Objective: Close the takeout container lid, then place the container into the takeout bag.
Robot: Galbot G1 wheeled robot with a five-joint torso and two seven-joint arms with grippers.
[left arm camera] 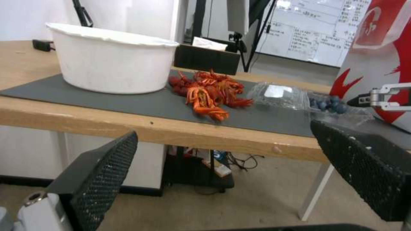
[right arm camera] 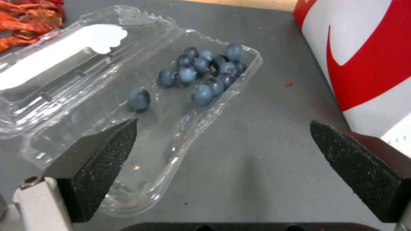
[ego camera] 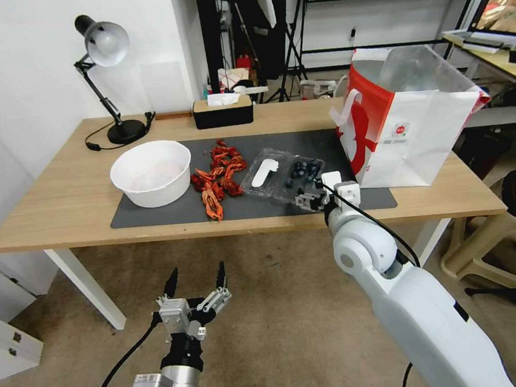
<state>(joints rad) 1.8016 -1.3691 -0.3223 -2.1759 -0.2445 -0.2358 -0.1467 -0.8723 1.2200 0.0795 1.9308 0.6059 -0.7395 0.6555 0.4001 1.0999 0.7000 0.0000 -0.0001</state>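
Here, the takeout container (ego camera: 284, 177) lies open mid-frame on the desk (ego camera: 58, 200), lid (ego camera: 260, 172) flat, beside the takeout bag (ego camera: 409, 124). The right pincer (ego camera: 308, 201) hovers at its near edge, fingers apart. Lower left, the left pincer (ego camera: 196, 280) waits spread.

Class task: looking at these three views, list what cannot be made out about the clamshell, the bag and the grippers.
- Takeout bag: its inside bottom, hidden by its own walls in the head view.
- Takeout container: near corner, covered by the right gripper finger.
- Lid: sticker text, too faint.
- Left gripper: nothing hidden; open in front of the table.
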